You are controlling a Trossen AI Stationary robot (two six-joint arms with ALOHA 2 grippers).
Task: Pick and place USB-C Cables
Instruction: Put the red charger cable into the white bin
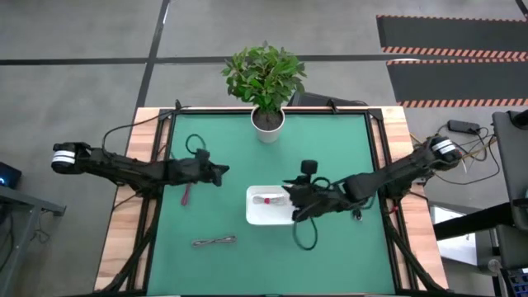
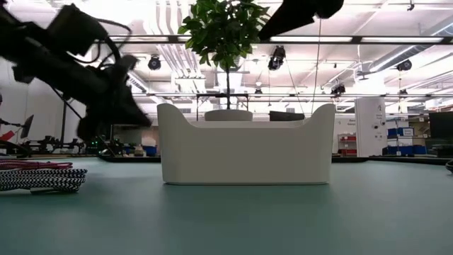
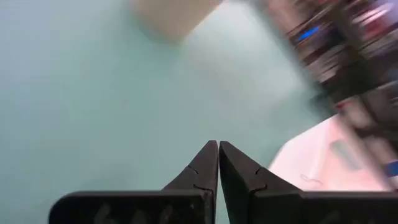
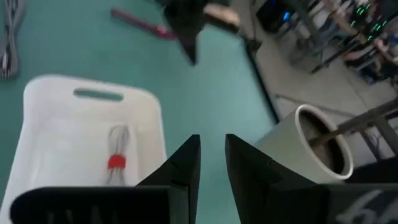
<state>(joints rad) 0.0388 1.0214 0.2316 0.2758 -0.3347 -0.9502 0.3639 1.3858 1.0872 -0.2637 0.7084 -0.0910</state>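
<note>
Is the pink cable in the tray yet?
No. The pink cable lies on the mat beside the left gripper, apart from the tray.

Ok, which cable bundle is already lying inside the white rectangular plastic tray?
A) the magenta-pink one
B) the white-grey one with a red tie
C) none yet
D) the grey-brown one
B: the right wrist view shows the white-grey cable bundle with a red tie lying in the white rectangular plastic tray, while the magenta-pink cable and grey-brown cable lie on the green mat.

No legible text, label, brand, number or sign appears on any object or surface in the four views.
</note>
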